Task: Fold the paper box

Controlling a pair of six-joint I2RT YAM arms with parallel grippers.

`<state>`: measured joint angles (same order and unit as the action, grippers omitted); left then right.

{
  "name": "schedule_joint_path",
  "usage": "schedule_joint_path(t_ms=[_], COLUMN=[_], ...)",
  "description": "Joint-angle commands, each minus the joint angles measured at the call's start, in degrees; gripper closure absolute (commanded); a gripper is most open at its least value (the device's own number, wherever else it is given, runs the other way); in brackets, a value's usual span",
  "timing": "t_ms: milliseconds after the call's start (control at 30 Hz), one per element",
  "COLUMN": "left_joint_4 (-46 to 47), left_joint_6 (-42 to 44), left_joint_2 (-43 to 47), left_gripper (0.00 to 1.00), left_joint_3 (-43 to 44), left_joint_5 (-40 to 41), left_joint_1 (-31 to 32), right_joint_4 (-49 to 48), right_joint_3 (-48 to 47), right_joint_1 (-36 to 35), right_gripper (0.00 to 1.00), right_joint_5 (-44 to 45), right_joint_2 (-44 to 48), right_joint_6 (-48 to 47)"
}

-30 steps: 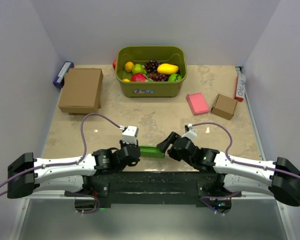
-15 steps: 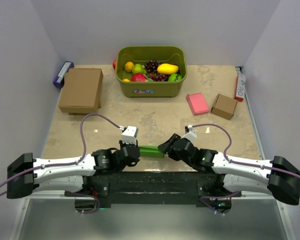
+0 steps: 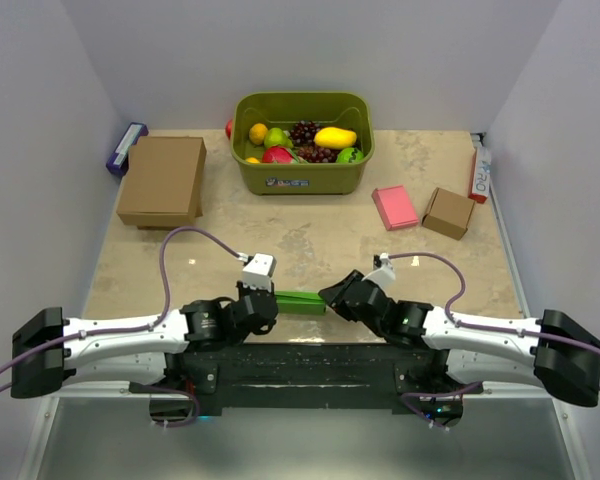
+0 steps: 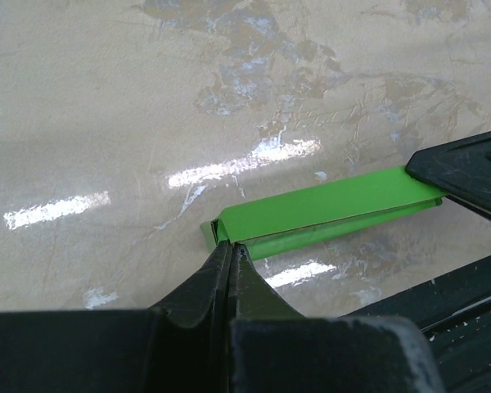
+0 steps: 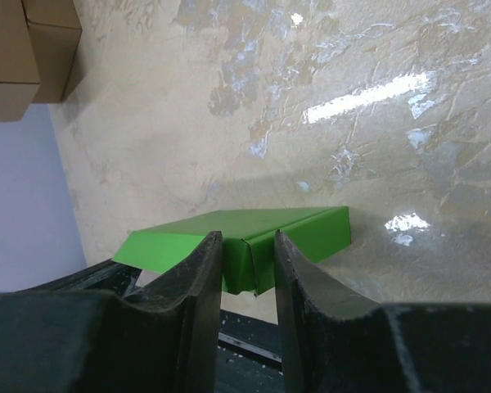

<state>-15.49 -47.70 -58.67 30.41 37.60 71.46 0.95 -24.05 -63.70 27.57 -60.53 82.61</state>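
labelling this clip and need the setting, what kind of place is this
Probably a robot lab test cell: a left arm and right arm bolted to a table, plain white walls around it, and a bin of fruit.

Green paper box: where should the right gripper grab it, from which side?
The free right end of the green paper box, approached from the right along its length, jaws over the thin edge. It is held up off the table and narrow; the left gripper is shut on the left end, and the right gripper straddles the right one.
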Motion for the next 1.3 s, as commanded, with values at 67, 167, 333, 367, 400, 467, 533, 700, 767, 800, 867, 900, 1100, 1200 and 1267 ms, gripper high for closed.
schedule_joint_path(t_ms=[67,167,333,367,400,467,533,700,767,800,867,900,1100,1200,1267], left_joint_4=[-0.51,0.10,0.72,0.89,1.24,1.86,2.47,2.39,2.30,2.30,2.30,2.04,0.20,-0.77,-0.86], left_joint_6=[0.68,0.86,1.47,2.08,2.52,3.49,4.02,4.46,4.46,4.37,4.46,4.46,3.06,2.44,2.44], left_joint_2=[0.58,1.28,1.37,1.54,1.55,1.90,2.07,1.37,0.84,0.76,0.23,0.14,-1.18,-1.44,-1.35], left_gripper=[1.00,1.00,1.00,1.00,1.00,1.00,1.00,1.00,1.00,1.00,1.00,1.00,1.00,1.00,1.00], left_joint_3=[-1.41,-1.93,-3.16,-3.34,-3.34,-3.52,-3.43,-2.99,-2.73,-2.64,-2.55,-2.29,-0.97,-0.36,-0.36], left_joint_5=[-2.89,-2.89,-2.54,-2.54,-2.71,-2.80,-2.98,-2.98,-2.98,-2.98,-2.98,-2.98,-2.63,-2.45,-2.45], left_joint_1=[1.14,1.22,1.40,1.40,1.40,1.66,1.84,2.28,2.37,2.45,2.54,2.54,2.54,2.54,2.54], right_joint_4=[-0.16,-0.16,2.56,4.48,5.54,7.74,8.80,10.04,9.51,9.68,10.30,10.56,13.55,13.64,13.73], right_joint_3=[0.94,0.68,-0.55,-0.90,-1.52,-2.31,-3.98,-8.72,-11.35,-12.32,-15.04,-15.84,-20.15,-19.98,-19.37], right_joint_1=[-2.30,-2.83,-2.83,-2.92,-2.92,-2.92,-2.92,-3.53,-4.67,-5.37,-8.26,-9.32,-14.43,-15.49,-15.49], right_gripper=[0.89,0.90,0.83,0.79,0.71,0.60,0.46,0.43,0.44,0.45,0.46,0.47,0.53,0.55,0.55], right_joint_5=[0.29,0.73,2.39,2.92,3.80,4.94,7.13,11.71,14.16,15.31,19.08,20.23,24.63,24.72,24.72], right_joint_2=[-3.18,-3.71,-1.18,-0.38,1.71,3.74,5.51,3.68,2.18,1.39,-0.98,-1.86,-7.93,-9.16,-9.60], right_joint_6=[2.64,3.00,1.51,1.24,0.63,-0.42,-3.32,-10.27,-13.24,-13.87,-15.63,-15.98,-14.94,-13.53,-12.39])
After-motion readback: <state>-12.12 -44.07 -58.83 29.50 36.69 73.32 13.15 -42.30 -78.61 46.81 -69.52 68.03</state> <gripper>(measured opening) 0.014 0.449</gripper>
